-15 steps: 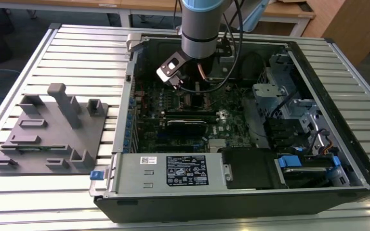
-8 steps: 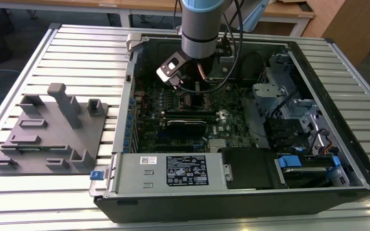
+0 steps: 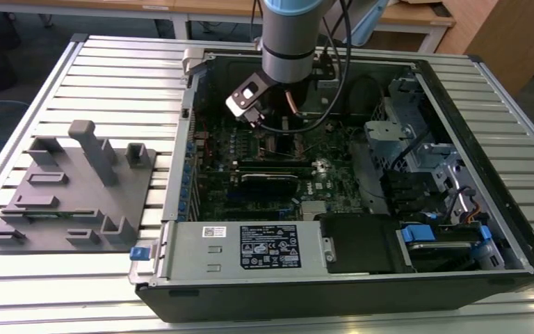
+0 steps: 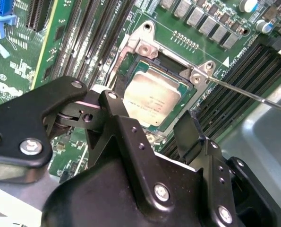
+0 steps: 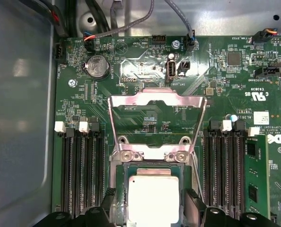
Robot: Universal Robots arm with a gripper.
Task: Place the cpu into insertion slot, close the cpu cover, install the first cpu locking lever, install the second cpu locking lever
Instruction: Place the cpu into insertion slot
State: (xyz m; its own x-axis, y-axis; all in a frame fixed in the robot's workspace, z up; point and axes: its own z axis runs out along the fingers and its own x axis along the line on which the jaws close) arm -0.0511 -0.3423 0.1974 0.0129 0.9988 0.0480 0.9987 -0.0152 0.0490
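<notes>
cpu (image 5: 153, 198) lies flat in insertion slot (image 5: 152, 166), cpu cover (image 5: 157, 98) tipped open beyond it. gripper (image 5: 152, 208) jaws released, straddling chip, clear of its edges. my call: any retreat should go straight off, no sideways drag

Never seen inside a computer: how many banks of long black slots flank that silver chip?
2: one memory slot bank beside the cpu, a second bank across it; others may be hidden.
</notes>
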